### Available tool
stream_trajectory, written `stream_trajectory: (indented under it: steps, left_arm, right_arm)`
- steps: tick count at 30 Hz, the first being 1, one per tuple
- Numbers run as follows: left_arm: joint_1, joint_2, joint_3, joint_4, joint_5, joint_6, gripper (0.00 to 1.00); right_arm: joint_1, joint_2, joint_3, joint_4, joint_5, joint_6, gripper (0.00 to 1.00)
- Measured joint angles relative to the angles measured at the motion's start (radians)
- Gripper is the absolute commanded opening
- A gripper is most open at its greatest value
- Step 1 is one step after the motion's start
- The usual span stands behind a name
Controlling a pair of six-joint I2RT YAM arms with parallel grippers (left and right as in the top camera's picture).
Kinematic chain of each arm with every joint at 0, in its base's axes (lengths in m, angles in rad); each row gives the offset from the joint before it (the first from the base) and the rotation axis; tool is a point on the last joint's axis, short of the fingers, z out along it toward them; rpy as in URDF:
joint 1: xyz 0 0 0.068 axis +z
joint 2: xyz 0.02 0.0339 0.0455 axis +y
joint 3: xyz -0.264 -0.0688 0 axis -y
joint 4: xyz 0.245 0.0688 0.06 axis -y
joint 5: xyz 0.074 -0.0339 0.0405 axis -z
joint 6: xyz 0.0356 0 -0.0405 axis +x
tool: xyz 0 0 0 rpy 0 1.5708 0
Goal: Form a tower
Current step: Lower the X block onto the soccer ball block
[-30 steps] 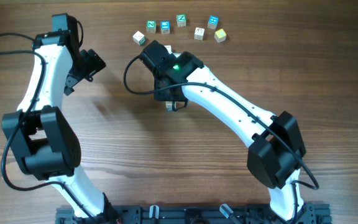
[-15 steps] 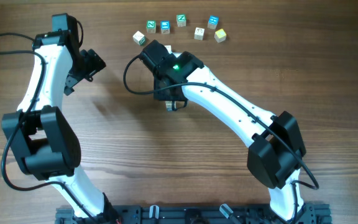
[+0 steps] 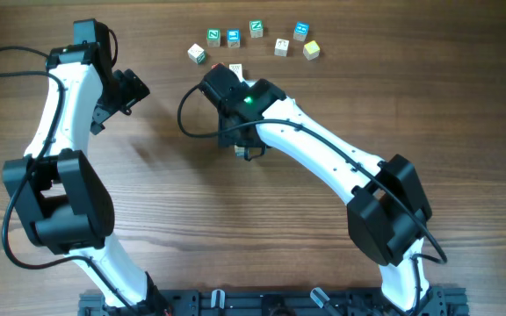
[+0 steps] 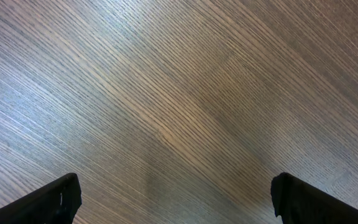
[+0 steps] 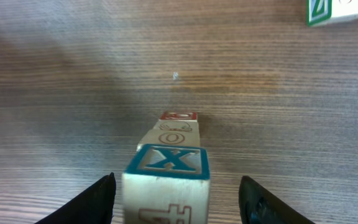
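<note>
The tower [image 5: 168, 163] shows in the right wrist view as a blue-trimmed X cube with a red 4 on its near side. Narrower pale cubes [image 5: 178, 127] with an O and a red mark line up beyond it. My right gripper [image 5: 176, 182] is open around the X cube, with a gap at each finger. From overhead the right gripper [image 3: 244, 147] covers nearly all of the tower. My left gripper [image 3: 134, 88] hangs open over bare wood at the far left, fingers [image 4: 58, 200] wide apart and holding nothing.
Several loose cubes lie in a row at the back, from a white-green one [image 3: 198, 54] to a yellow one [image 3: 311, 50]. A white cube [image 3: 235, 68] sits just behind the right wrist. A green-edged cube [image 5: 319, 11] shows at the right wrist view's top right.
My right gripper's jaws have spread apart from the blue X cube. The right wrist shifted slightly, uncovering the white cube behind it. The left arm has not moved.
</note>
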Motion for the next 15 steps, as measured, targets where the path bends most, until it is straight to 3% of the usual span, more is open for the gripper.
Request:
stream_trajectory:
  steps: [7, 11, 15]
  left_arm:
    - [0.000, 0.000, 0.000, 0.000, 0.000, 0.000, 1.00]
    - [0.000, 0.000, 0.000, 0.000, 0.000, 0.000, 1.00]
    - [0.000, 0.000, 0.000, 0.000, 0.000, 0.000, 1.00]
  right_arm:
    - [0.000, 0.004, -0.002, 0.024, 0.000, 0.000, 0.59]
    - [0.000, 0.004, -0.002, 0.026, 0.000, 0.003, 0.47]
    - [0.000, 0.004, -0.002, 0.027, 0.000, 0.000, 0.47]
